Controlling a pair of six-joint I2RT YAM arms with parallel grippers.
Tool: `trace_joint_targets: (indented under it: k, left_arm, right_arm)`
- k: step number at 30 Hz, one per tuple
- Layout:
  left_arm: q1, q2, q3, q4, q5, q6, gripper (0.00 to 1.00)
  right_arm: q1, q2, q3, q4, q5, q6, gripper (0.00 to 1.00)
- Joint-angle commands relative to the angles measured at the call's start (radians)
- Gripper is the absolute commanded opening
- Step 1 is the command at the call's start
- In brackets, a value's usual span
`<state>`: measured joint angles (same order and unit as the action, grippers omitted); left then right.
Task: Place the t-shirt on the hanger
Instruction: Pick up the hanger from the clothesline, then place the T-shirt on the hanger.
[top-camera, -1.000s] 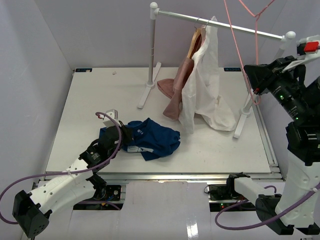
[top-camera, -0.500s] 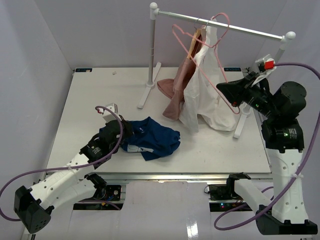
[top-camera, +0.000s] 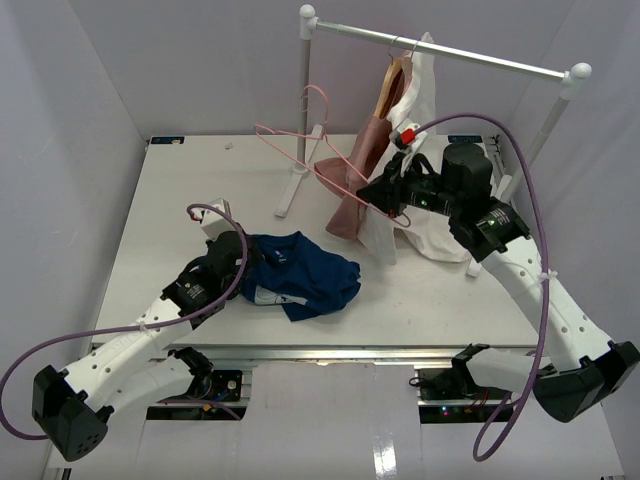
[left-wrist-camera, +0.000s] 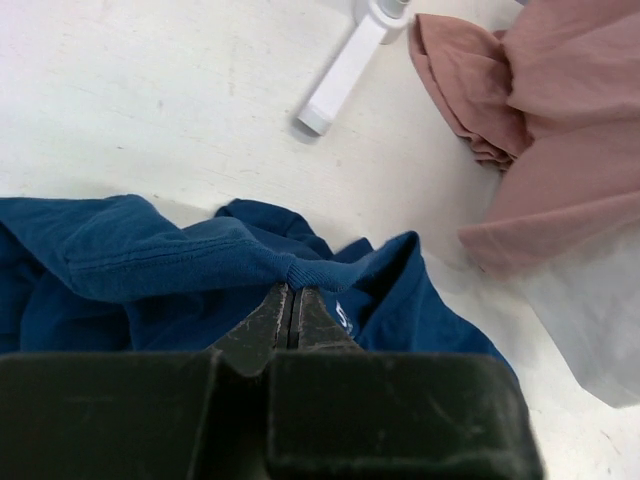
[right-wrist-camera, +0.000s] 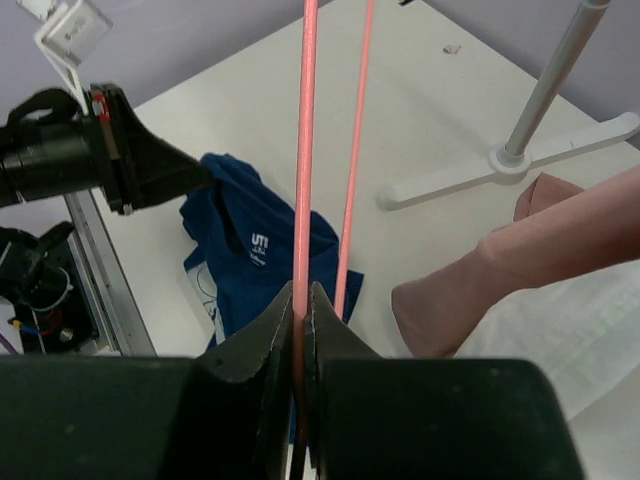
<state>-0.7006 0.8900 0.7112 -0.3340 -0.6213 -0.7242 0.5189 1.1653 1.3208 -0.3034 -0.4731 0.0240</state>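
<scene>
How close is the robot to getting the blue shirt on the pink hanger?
Partway. Done: the right gripper is shut on the hanger, holding it up. In hand: the left gripper pinches the t-shirt. Left: the t-shirt lies crumpled on the table, none of it on the hanger.

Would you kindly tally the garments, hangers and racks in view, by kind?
Garments: 3 (navy t-shirt, dusty-pink garment, white garment)
Hangers: 3 (pink hanger, wooden hanger, white garment's hanger)
Racks: 1 (clothes rack)
Total: 7
</scene>
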Motion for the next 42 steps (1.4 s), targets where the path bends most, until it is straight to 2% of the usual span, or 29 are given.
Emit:
trace_joint_targets:
  k: [1, 6, 9, 14, 30, 42]
  left_arm:
    - [0.065, 0.041, 0.047, -0.027, 0.021, 0.014, 0.0]
    - [0.119, 0.05, 0.04, 0.003, 0.125, 0.004, 0.0]
    - [0.122, 0.062, 0.028, 0.011, 0.128, 0.003, 0.0]
    - [0.134, 0.064, 0.043, 0.013, 0.135, 0.012, 0.0]
    - [0.154, 0.066, 0.092, -0.023, 0.14, 0.028, 0.0]
    - [0.156, 0.09, 0.087, -0.013, 0.135, 0.038, 0.0]
  right_arm:
    - [0.038, -0.074, -0.095, 0.084, 0.065, -0.062, 0.08]
    - [0.054, -0.198, -0.306, 0.11, 0.044, -0.055, 0.08]
    - [0.06, -0.302, -0.463, 0.142, 0.055, -0.033, 0.08]
    - [0.067, -0.432, -0.573, 0.122, 0.041, 0.0, 0.08]
    - [0.086, -0.497, -0.693, 0.182, -0.114, 0.064, 0.08]
    - [0.123, -0.509, -0.723, 0.213, -0.139, 0.082, 0.08]
